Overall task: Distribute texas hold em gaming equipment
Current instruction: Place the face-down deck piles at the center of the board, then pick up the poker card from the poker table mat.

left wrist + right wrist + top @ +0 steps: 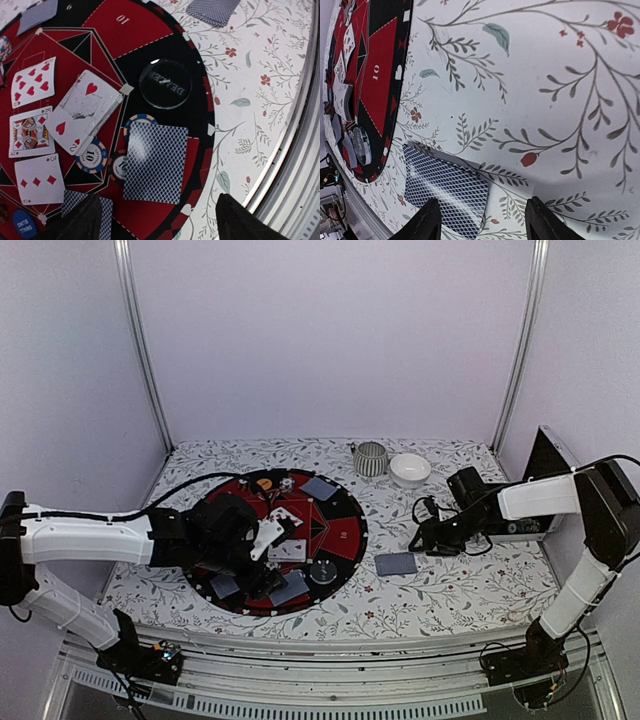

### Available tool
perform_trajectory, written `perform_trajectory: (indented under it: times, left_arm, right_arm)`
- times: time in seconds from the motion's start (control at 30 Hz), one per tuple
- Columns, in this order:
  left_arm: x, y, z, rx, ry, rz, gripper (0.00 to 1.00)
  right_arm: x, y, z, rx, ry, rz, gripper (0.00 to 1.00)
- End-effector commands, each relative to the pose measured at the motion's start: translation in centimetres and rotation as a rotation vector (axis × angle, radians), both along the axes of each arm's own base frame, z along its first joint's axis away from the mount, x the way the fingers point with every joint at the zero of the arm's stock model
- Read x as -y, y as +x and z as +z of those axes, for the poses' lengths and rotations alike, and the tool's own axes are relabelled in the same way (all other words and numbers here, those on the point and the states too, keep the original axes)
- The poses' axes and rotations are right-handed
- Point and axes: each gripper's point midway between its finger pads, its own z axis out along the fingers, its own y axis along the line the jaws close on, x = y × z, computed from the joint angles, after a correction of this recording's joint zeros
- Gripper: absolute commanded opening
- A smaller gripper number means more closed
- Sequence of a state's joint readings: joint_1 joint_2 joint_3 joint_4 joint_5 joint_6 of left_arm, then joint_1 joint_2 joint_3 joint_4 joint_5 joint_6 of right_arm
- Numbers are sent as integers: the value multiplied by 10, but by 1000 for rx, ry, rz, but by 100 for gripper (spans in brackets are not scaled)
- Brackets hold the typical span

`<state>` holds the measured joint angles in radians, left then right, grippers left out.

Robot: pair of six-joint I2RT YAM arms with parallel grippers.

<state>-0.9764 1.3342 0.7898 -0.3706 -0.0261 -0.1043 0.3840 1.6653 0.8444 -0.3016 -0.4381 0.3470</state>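
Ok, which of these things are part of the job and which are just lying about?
Job: face-up cards, face-down cards, chips, card pile, round mat.
Lying about: ribbed cup, white bowl.

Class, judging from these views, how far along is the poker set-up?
Done: face-up cards, chips and a face-down card lie on the mat. In hand: nothing; left gripper and right gripper both open. Left, probably: the face-down card on the tablecloth beside the mat.
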Motion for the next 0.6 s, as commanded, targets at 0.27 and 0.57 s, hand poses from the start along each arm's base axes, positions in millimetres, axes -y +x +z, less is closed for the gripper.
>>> perform_trajectory:
  times: [0.27, 0.57]
  left_arm:
    - [-8, 80, 24, 121, 58, 42, 87]
    - [-49, 111, -9, -74, 53, 197, 51]
  right_arm:
    - [-155, 23, 104, 234, 329, 340, 61]
    - [-245, 29, 69, 65, 534, 418, 48]
